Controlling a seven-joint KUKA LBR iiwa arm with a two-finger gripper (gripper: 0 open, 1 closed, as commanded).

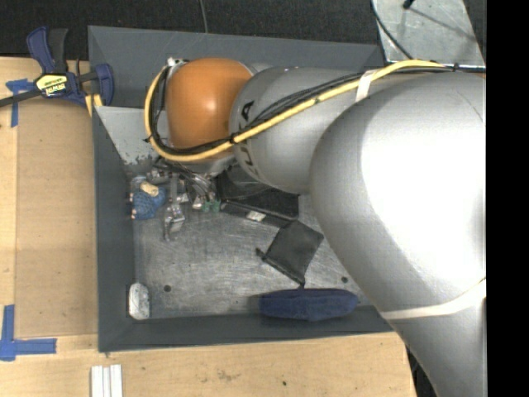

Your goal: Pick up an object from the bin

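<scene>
My gripper (177, 207) hangs low over the bin's left part, just under the arm's orange cover. Right beside it on the left lies a small blue thing with a tan tip (145, 201), close to or touching the gripper; I cannot tell which. A long black flat thing (258, 207) lies to the gripper's right, partly hidden under the arm. Nothing is visible in the gripper's grasp.
A black square pad (291, 250) lies tilted mid-bin. A dark blue oblong bundle (310, 304) rests along the near wall. A small grey-white lump (138, 300) sits in the near left corner. The arm covers the bin's right and far side.
</scene>
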